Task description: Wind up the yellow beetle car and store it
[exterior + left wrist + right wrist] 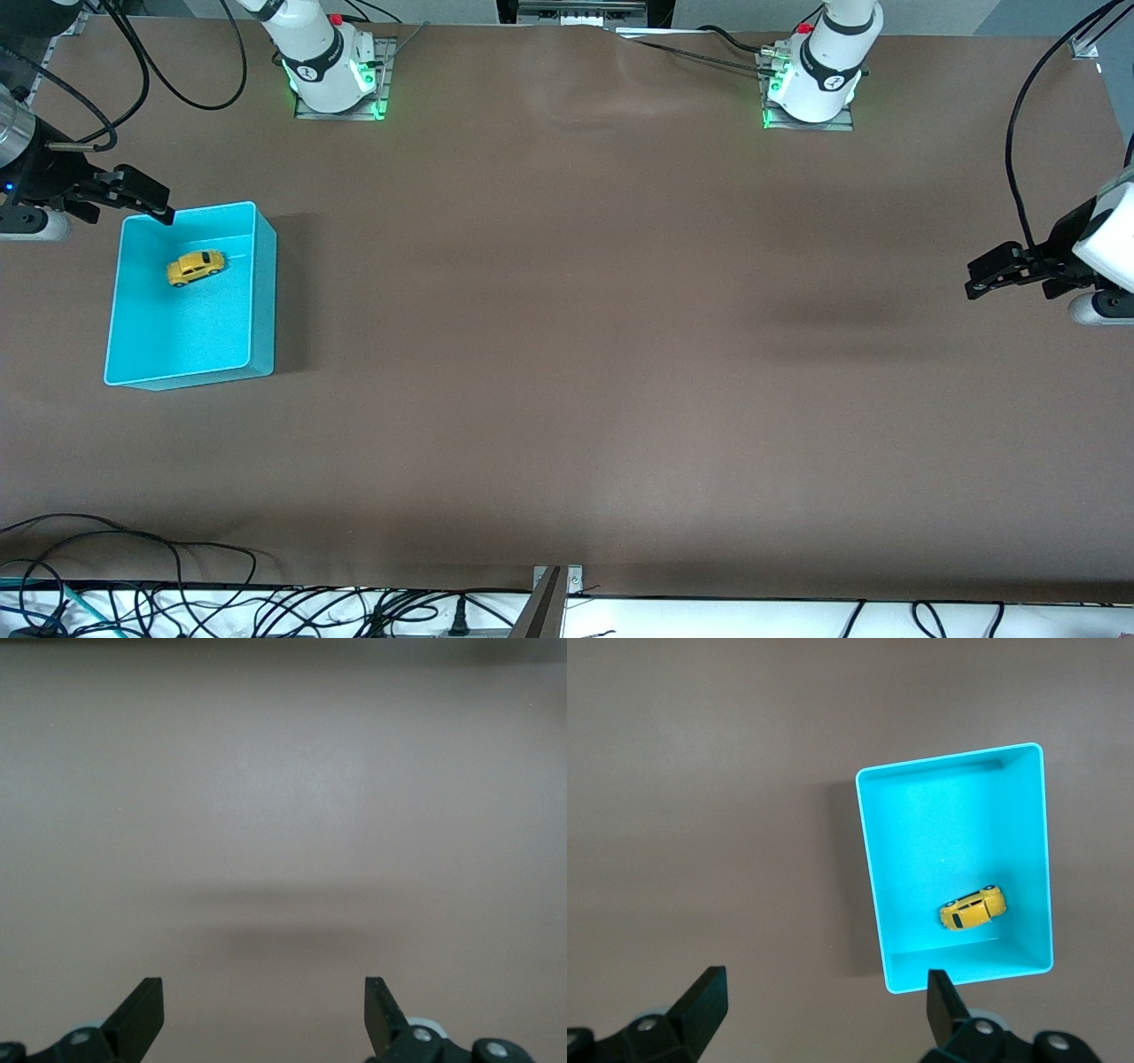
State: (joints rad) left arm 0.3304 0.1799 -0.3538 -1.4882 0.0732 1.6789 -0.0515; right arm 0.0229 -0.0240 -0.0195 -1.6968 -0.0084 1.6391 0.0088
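With the yellow beetle car (196, 268) already resting on its wheels inside the turquoise bin (264, 292), I hold the right gripper (151, 202), fingers apart and empty, above the bin's rim, while the left gripper (992, 275), likewise spread, waits over bare table.

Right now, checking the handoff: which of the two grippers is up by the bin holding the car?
The right gripper, open over a corner of the turquoise bin holding the yellow beetle car. The left gripper waits open above bare table.
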